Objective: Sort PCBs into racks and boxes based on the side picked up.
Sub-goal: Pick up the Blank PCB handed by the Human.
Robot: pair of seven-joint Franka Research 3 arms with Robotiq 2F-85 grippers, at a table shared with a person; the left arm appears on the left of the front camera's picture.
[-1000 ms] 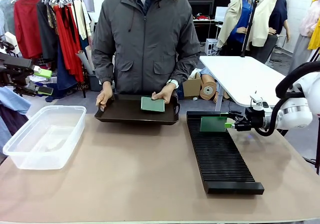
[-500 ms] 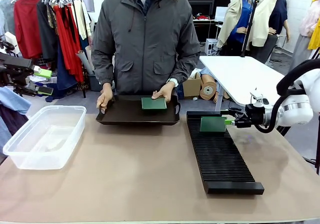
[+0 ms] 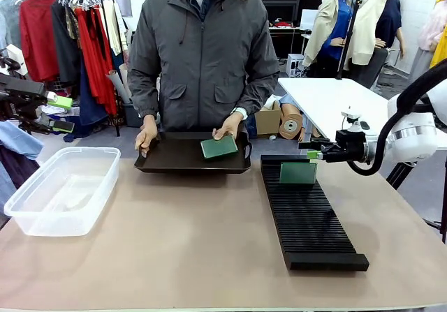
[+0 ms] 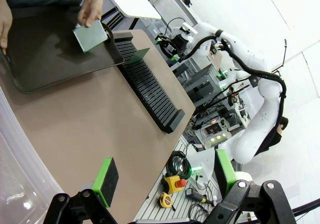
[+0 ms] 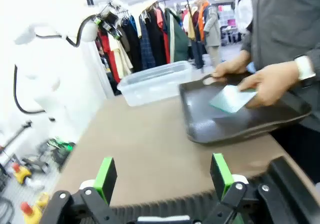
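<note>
The right gripper (image 3: pixel 311 154), jaws wide and empty, hangs just above a thin green rectangular circuit board (image 3: pixel 298 173) standing upright at the far end of the long black slotted rack (image 3: pixel 311 221). The left gripper (image 4: pixel 165 176) also gapes empty.

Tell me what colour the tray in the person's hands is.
The tray is black; the front view shows it best.

At my ten o'clock, the tub (image 3: pixel 49 223) is clear glossy plastic. The tray (image 3: pixel 171 157) at twelve looks smooth, faintly glossy; the rack (image 3: pixel 311 221) at one, ribbed matt black; the tabletop (image 3: pixel 181 256), matt.
</note>
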